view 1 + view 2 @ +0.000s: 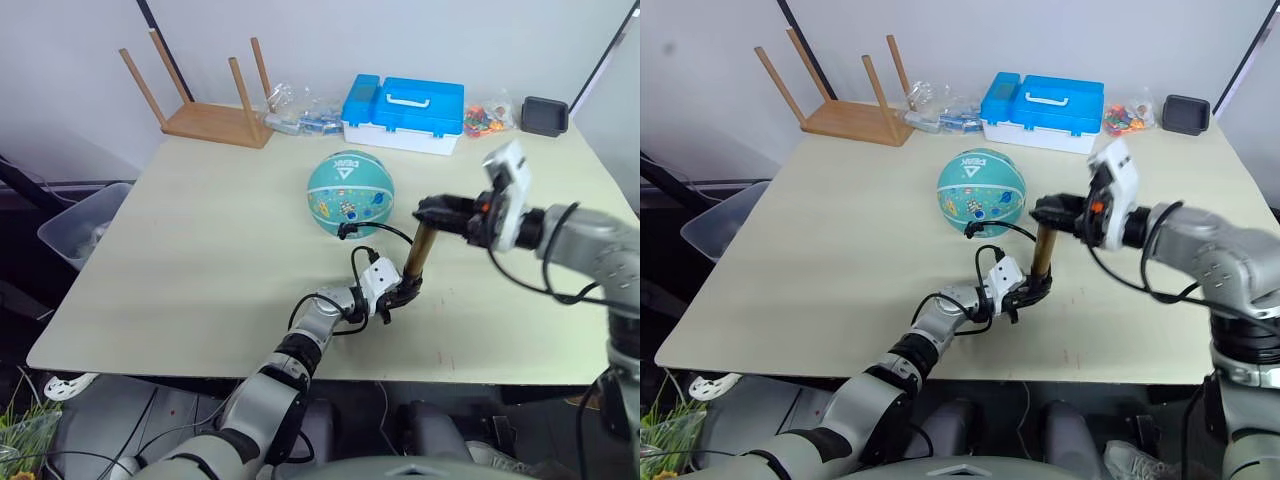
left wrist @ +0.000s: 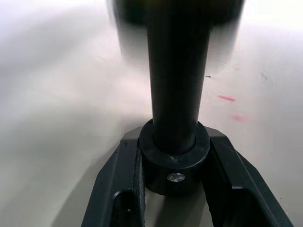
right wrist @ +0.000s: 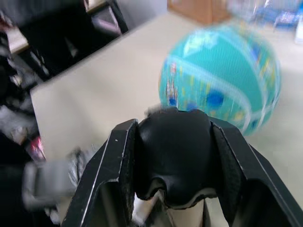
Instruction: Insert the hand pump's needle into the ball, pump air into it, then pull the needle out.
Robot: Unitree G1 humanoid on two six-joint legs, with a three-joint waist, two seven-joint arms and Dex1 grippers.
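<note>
The hand pump (image 1: 417,253) stands upright on the table, a gold-bronze barrel with black ends. My left gripper (image 1: 403,293) is shut on its black base (image 2: 174,165). At the top, my right gripper (image 1: 425,209) is shut on the black handle (image 3: 173,156). A thin black hose (image 1: 375,230) curves from the pump to the near side of the teal ball (image 1: 349,192). The ball rests on the table just behind the pump, its white triangle logo facing up. The needle itself is too small to make out.
A blue and white case (image 1: 404,112) stands at the back of the pale table (image 1: 200,260), with an upturned wooden stool (image 1: 210,105) at the back left, plastic bags (image 1: 300,112) between them and a black box (image 1: 545,114) at the back right.
</note>
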